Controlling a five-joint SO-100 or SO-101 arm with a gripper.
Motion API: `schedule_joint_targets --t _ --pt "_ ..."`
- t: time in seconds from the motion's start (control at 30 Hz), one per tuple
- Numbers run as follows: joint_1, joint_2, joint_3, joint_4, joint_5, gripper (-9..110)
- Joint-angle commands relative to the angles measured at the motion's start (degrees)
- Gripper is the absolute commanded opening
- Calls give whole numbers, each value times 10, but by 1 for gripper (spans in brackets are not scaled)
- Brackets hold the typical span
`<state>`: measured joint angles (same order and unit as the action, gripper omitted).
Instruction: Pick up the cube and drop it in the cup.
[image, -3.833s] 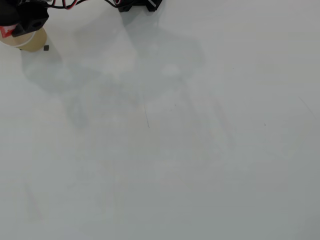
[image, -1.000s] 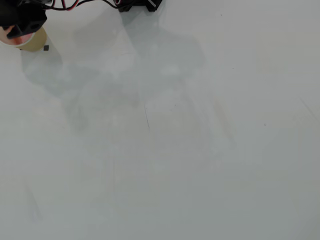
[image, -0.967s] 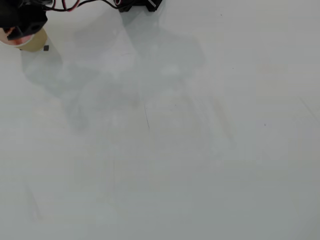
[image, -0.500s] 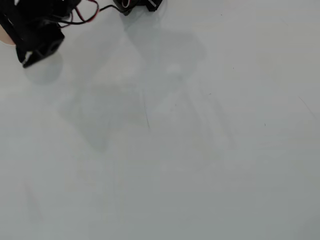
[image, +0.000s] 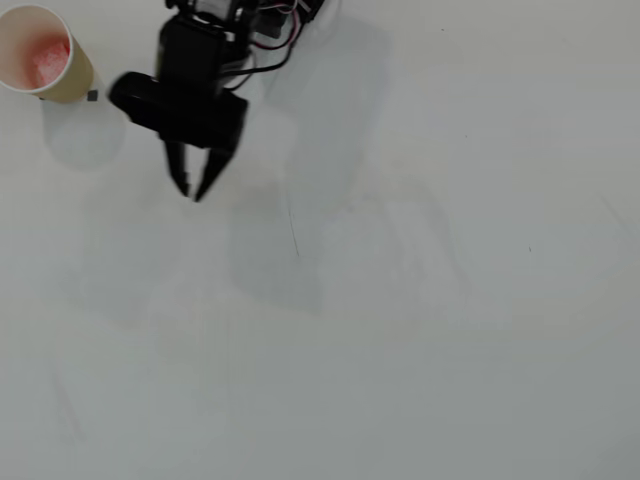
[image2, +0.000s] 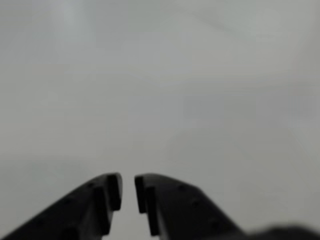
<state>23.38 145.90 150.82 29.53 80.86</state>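
The tan paper cup (image: 72, 80) stands at the top left corner of the overhead view. Inside it lies the cube (image: 45, 62), seen as a reddish, whitish-speckled patch on the cup's bottom. My black gripper (image: 190, 191) hangs over bare table to the right of the cup and lower in the view, well apart from it, pointing down the picture. Its fingers form a narrow V with the tips almost together. The wrist view shows the fingertips (image2: 114, 189) a thin slit apart, the gripper (image2: 127, 192) holding nothing, only blurred white table beyond.
A tiny dark speck (image: 92, 96) lies by the cup's base. The arm's base and red and black wires (image: 270, 15) sit at the top edge. The white table (image: 420, 300) stretches right and down from the gripper.
The arm has swung away from above the cup, rightward and down the overhead view. The cup's mouth, earlier covered by the gripper, now shows with the cube inside.
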Motion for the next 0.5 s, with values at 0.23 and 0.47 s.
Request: schedule_joint_targets --t 0.23,0.47 --pt "-190 168 91 18 -4 0" --pt "-247 222 156 35 -4 0"
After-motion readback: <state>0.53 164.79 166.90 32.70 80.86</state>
